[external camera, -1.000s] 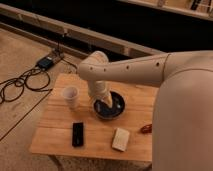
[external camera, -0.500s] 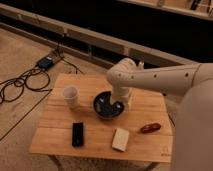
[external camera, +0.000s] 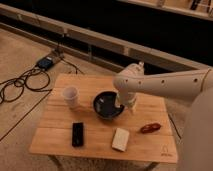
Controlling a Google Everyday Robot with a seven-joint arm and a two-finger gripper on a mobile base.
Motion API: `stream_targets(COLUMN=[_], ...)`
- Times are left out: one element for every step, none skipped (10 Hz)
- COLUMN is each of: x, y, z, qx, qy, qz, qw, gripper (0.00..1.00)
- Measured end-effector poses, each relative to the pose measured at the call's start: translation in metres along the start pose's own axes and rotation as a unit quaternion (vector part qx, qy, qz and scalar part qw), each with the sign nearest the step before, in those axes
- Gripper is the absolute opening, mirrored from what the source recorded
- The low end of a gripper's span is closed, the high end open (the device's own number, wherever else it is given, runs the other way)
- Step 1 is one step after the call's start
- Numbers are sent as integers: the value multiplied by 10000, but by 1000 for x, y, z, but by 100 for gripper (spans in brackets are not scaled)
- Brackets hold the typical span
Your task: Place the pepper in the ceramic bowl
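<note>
Swinging rightward, the arm [external camera: 165, 82] uncovers the pepper [external camera: 150, 128] lying on the tabletop [external camera: 60, 136] right of the ceramic bowl [external camera: 106, 106], while the open, empty pincer [external camera: 126, 104] hangs over the bowl's right rim, grasp not yet begun.

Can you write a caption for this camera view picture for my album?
The gripper hangs at the rim of the ceramic bowl; the pepper lies apart on the wooden table.

On the tabletop [external camera: 150, 146] lie, among other things: one pepper [external camera: 150, 128], one ceramic bowl [external camera: 101, 111], one white cup [external camera: 70, 96], one flat black object [external camera: 77, 134], one cream block [external camera: 120, 139]. One claw [external camera: 126, 104] hangs at the bowl's right rim.
</note>
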Motion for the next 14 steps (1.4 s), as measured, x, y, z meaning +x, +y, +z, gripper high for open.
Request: stream_targets(x=[2, 2, 1, -1, -2, -4, -6, -8, -12, -15, -18, -21, -25, -27], y=[3, 3, -9, -18, -27, -32, -46, -54, -65, -70, -77, -82, -89, -94], z=[0, 0, 5, 10, 15, 18, 22, 24, 26, 28, 30, 33, 38, 42], qx=[-13, -25, -35, -55, -54, -56, 11, 58, 120, 163, 198, 218, 246, 253], qy=[10, 13, 70, 137, 225, 288, 375, 419, 465, 490, 516, 531, 552, 557], qz=[-19, -12, 26, 9, -43, -81, -66, -39, 13, 46, 100, 145, 232, 301], qw=[10000, 10000, 10000, 9999, 9997, 9995, 9993, 9991, 9988, 9987, 9984, 9982, 9979, 9977], gripper=[65, 65, 65, 65, 65, 65, 65, 65, 65, 65, 65, 65, 65, 65])
